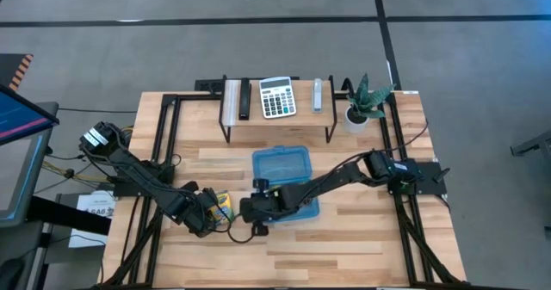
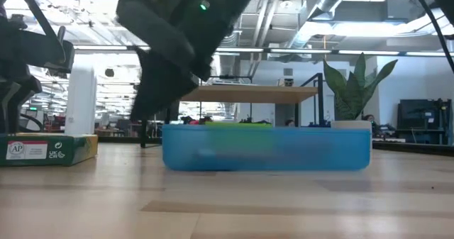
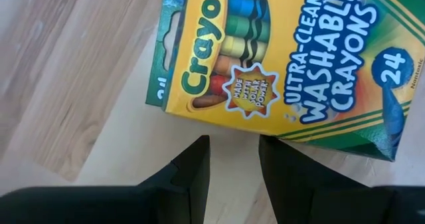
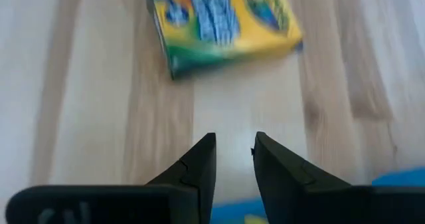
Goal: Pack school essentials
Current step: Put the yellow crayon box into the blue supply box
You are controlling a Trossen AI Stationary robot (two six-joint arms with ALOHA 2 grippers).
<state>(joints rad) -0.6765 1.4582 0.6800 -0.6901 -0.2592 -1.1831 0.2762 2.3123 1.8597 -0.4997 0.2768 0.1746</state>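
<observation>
Here crayon box (image 3: 279, 64) just beyond left gripper (image 3: 232, 159).

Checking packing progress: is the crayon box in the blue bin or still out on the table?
Out. The crayon box lies flat on the table, left of the blue bin, held by neither gripper.

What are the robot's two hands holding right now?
Nothing. Both the left gripper and right gripper are empty, hovering near the crayon box lying on the table.
</observation>
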